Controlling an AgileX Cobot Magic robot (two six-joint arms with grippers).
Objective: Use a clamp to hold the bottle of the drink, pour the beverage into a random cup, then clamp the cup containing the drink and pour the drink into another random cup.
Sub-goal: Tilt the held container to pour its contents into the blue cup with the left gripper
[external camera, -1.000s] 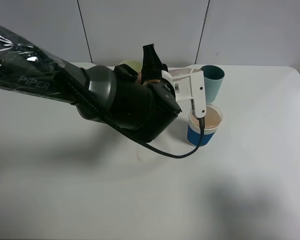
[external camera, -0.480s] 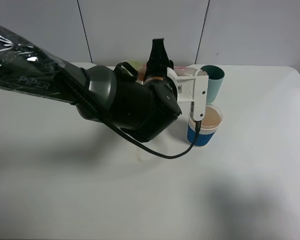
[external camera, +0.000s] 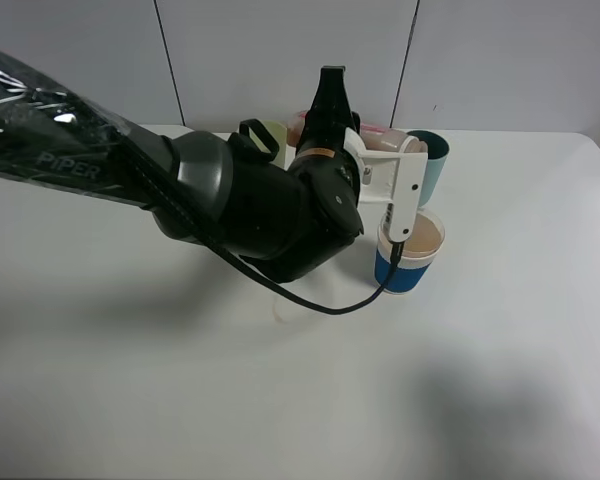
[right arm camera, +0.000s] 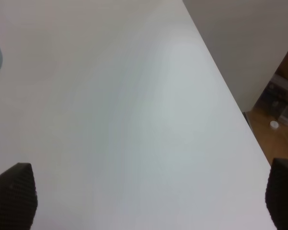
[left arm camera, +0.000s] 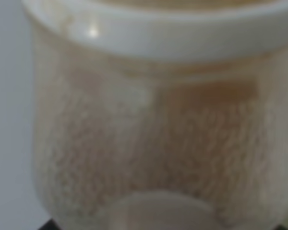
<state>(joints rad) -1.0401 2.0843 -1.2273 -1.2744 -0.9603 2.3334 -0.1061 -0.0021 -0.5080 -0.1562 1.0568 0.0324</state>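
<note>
Bottle [external camera: 365, 131], pinched in the left gripper [external camera: 318, 125], lies almost sideways above the cups near the table's far edge, with tan drink clinging inside it. The right gripper [right arm camera: 148, 194] hangs spread wide. The blue cup [external camera: 405, 265] holds tan drink, while what the teal cup [external camera: 430, 165] holds is hidden. The bottle is still tipped over the teal cup, so next comes finishing the pour, then standing the bottle down and clamping a cup of drink.
</note>
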